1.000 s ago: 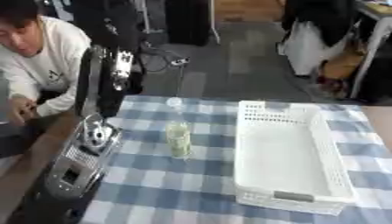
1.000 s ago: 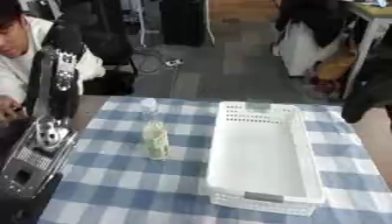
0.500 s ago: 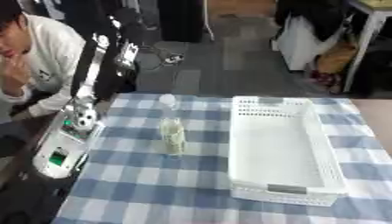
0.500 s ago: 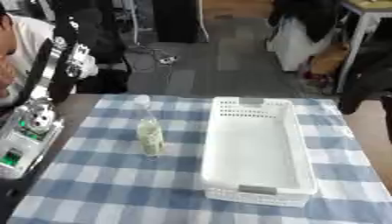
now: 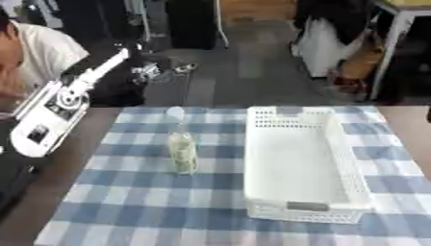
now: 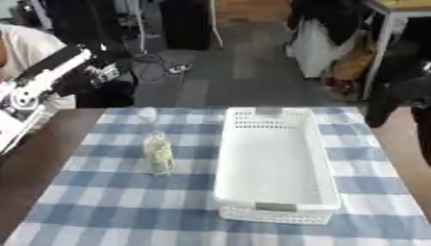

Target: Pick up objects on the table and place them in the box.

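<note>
A small clear bottle [image 5: 182,153] with a white cap and a pale label stands upright on the checked cloth, left of the white slotted box [image 5: 358,166]. The box is a long basket with nothing in it. My left arm rises from the lower left in silver and white segments. Its dark left hand [image 5: 150,72] hangs blurred in the air beyond the table's far left corner, well away from the bottle. A dark blurred shape that seems to be my right hand [image 6: 377,111] shows at the right edge of the right eye view, beside the box's far end and apart from it.
The blue and white checked cloth [image 5: 126,211] covers the table, with bare brown wood [image 5: 50,192] along the left side. Beyond the far edge lie grey floor, dark furniture and a desk with bags at the back right.
My left arm has come down a little, turned and swung away to the far left. The whole picture has also shifted. The bottle and box stand as before.
</note>
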